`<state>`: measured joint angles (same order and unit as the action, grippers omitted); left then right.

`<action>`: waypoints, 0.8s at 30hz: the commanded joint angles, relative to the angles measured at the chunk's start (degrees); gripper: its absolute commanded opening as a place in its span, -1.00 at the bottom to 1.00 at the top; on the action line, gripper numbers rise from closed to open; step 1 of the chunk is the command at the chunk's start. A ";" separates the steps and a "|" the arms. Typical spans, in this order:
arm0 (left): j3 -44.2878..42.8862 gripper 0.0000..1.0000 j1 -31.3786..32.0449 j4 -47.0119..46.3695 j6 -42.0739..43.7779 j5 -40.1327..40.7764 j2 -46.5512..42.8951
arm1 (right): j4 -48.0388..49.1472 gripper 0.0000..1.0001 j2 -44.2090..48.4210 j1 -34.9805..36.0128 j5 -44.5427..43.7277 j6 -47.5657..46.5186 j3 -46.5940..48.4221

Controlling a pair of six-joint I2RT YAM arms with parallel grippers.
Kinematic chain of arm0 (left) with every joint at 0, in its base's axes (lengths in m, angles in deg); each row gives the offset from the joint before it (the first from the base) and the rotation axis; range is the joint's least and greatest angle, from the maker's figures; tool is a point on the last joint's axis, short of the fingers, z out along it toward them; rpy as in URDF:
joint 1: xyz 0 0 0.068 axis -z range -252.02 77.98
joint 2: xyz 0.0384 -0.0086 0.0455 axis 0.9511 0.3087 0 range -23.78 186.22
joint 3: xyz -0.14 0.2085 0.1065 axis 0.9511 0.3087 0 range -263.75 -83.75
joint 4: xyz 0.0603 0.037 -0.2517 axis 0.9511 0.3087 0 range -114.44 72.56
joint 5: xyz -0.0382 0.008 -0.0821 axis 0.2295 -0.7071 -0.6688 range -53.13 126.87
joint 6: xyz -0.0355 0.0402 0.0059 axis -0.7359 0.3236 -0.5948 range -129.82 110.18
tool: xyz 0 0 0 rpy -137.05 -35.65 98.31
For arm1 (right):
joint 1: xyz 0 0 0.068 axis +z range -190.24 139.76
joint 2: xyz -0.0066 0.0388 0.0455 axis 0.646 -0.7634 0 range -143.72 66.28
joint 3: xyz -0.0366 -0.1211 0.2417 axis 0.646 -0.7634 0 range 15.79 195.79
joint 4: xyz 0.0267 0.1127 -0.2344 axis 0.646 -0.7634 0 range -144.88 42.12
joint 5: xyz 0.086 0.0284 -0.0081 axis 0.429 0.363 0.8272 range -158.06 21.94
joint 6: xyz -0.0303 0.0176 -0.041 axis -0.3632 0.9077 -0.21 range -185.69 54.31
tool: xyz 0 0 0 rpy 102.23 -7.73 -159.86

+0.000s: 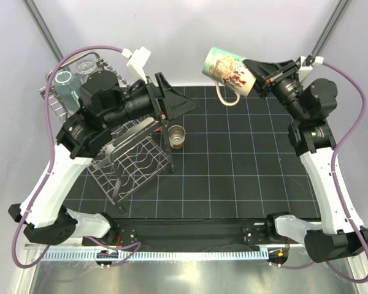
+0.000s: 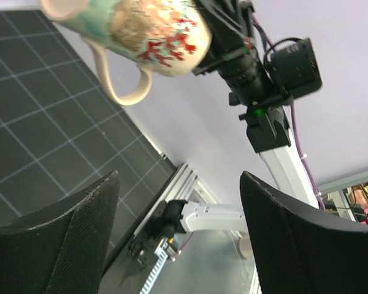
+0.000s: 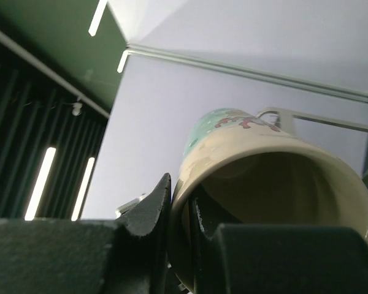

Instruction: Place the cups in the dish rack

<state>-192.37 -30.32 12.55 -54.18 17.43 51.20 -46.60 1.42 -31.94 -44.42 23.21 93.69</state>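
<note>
Two arms: the right one is loaded, the left one empty.
Right gripper: clamped on the rim of the large cream mug with red-brown print, one finger inside the mouth and one outside.
Cream mug: held high over the far right of the black gridded mat, touching nothing else, with its handle hanging down.
Long axis: tilted, with the base pointing left and the mouth at the fingers.
Left gripper: fingers wide apart, holding nothing.
Silver wire dish rack: at the table's left, partly under the left arm.
Small brown-based cup: on the mat just right of the rack.
Deciding relation: the rack lies left of and below the mug, well apart from it. The left arm is nearer the rack, but the right arm holds the mug, so the carry is probably leftward and down.
</note>
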 commanded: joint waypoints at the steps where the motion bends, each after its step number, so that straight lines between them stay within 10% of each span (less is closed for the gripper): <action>1: 1.04 0.56 0.49 -11.14 1.56 0.90 0.96 | 13.57 -0.92 2.55 0.23 2.11 7.68 6.20; 10: 4.36 0.79 0.76 -20.46 9.11 -3.23 4.30 | 11.47 -0.92 5.70 0.32 3.52 10.32 7.96; 24: 2.81 0.57 2.43 -36.73 11.49 -16.59 12.55 | 10.85 -0.92 8.43 0.32 4.93 16.04 6.73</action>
<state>-186.01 -28.84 -18.18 -43.69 5.54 62.83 -43.43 6.82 -31.92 -39.28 35.45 97.98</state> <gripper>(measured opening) 0.805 0.165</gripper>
